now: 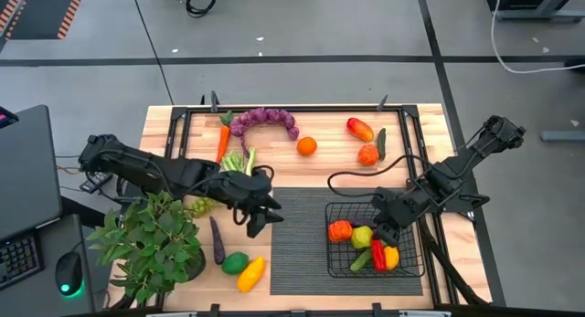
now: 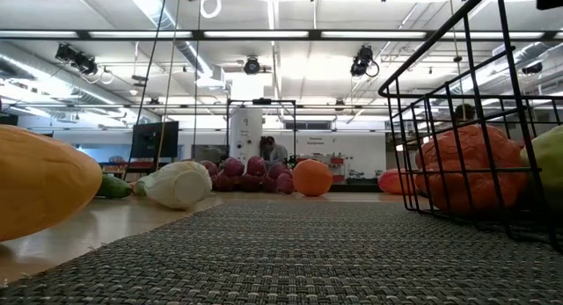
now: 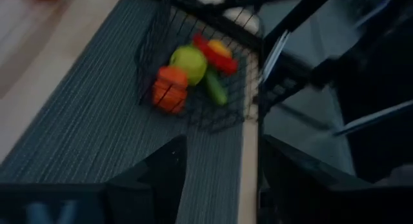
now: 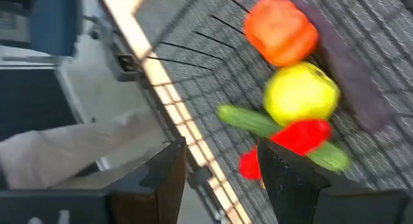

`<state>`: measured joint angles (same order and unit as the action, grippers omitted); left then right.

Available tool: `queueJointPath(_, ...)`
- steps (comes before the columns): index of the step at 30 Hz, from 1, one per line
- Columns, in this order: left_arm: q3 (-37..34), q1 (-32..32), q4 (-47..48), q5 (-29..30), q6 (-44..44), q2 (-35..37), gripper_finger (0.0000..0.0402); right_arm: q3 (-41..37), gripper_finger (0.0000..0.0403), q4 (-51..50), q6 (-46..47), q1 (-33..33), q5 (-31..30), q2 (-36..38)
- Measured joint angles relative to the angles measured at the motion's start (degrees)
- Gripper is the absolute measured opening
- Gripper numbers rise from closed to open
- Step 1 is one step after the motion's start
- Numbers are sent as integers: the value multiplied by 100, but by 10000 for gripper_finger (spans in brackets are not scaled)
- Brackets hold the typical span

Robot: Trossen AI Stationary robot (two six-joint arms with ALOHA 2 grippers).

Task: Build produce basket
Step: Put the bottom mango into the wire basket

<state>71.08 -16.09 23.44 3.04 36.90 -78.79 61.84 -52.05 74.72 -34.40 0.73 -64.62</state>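
Nowhere legible writing; left gripper [image 1: 262, 215] and right gripper [image 1: 388, 231] jaws parted, empty.

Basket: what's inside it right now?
The basket holds an orange pepper, a yellow-green pepper, a red pepper, a cucumber and something yellow. The right gripper covers part of the pile.

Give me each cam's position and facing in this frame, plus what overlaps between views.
High: overhead, straight down on the table; both arms, left gripper, right gripper.
Low: table-top height, level across the mat; no arm in view.
Left wrist: looks past its own open fingers toward the basket.
Right wrist: over the basket, looking down on the produce; own open fingers.
Shared: every view shows the basket.
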Motion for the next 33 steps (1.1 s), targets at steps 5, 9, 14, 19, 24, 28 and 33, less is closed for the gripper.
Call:
queueJointPath(5,729,-194,1247,84,-159,-200,191,0,195,536,-89,1,-222,0)
queueJointPath(9,840,-371,1914,54,-156,-370,191,0,194,880,87,-18,-463,0)
queueJointPath(14,852,-563,2198,-246,-144,-694,205,2,195,1227,329,-177,-702,0)
queueJointPath(19,849,-774,2240,-585,-820,-1119,227,2,194,1283,421,-318,-734,0)
queueJointPath(24,849,-817,2222,-644,-885,-1362,241,2,193,1302,826,-416,-881,0)
queueJointPath(28,848,-701,2252,-765,-1055,-1393,246,2,193,1301,1123,-516,-881,0)
queueJointPath(33,849,-562,2809,-1122,-1540,-1389,258,2,193,1302,1394,-528,-1137,0)
